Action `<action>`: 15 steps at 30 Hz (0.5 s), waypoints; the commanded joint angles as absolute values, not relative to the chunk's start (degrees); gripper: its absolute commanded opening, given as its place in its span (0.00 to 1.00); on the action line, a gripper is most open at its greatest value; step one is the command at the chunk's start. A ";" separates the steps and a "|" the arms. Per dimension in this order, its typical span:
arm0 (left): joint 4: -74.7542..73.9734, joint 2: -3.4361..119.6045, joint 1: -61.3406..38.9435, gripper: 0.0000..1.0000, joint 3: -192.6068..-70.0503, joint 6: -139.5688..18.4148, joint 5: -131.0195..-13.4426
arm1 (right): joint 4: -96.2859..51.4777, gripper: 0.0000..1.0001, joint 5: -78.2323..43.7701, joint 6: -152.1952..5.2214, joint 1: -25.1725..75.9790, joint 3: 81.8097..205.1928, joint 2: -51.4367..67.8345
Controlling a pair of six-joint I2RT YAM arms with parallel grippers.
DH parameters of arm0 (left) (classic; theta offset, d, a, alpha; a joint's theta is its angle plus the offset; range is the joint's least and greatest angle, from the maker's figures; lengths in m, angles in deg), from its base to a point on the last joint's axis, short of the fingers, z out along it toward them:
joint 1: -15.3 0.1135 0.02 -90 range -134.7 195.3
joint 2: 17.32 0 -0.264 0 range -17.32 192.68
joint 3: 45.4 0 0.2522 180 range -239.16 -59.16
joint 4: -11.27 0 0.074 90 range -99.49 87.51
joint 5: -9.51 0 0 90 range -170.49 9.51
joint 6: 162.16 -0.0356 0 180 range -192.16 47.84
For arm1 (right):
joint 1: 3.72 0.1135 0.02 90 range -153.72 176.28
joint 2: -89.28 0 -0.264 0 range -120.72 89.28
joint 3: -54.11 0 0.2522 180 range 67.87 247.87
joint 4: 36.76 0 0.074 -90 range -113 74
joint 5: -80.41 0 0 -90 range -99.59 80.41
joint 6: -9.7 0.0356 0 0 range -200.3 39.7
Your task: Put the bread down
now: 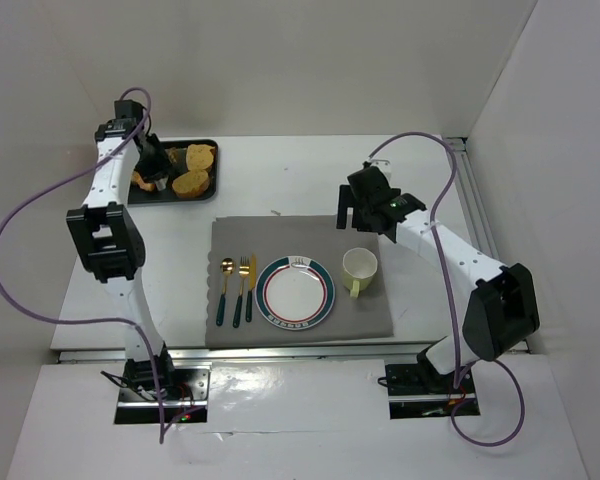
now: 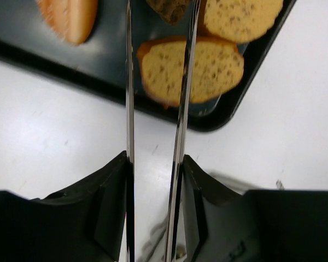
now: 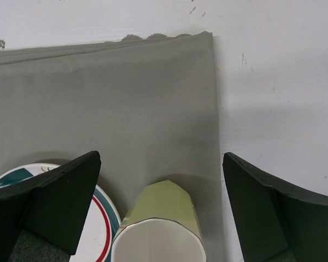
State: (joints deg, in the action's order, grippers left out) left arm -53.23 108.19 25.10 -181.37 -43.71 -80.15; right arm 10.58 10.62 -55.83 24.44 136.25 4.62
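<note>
A black tray at the back left holds the bread. In the left wrist view a dark brown lumpy piece lies at the top edge and an orange rounded piece at the tray's left. Two tan loaf slices lie beside them. My left gripper is shut on metal tongs. Their two blades reach over the tray, with the dark piece between them. I cannot tell whether they pinch it. My right gripper is open and empty above the cup.
A grey placemat lies mid-table with a green-rimmed plate, a gold fork and spoon to its left, and a pale green cup to its right. White walls close in at the back and on the right.
</note>
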 commanded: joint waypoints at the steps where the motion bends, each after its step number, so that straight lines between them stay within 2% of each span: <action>1: -51.89 93.97 23.57 0.02 -177.21 -46.13 -81.72 | 10.22 1.00 12.64 -55.25 25.37 138.79 4.73; 5: -52.59 81.49 18.83 0.02 -167.73 -48.15 -82.17 | 9.61 1.00 12.65 -55.25 25.90 138.79 4.73; 15: -53.38 53.45 -4.73 0.00 -138.54 -51.06 -75.41 | 9.08 1.00 11.42 -56.31 24.84 139.94 6.83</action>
State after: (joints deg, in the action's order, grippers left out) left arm -51.84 57.88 -2.26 -143.30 -49.50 -78.32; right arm 10.45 10.68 -55.85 25.23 137.10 4.53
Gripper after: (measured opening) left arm 0.502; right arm 0.999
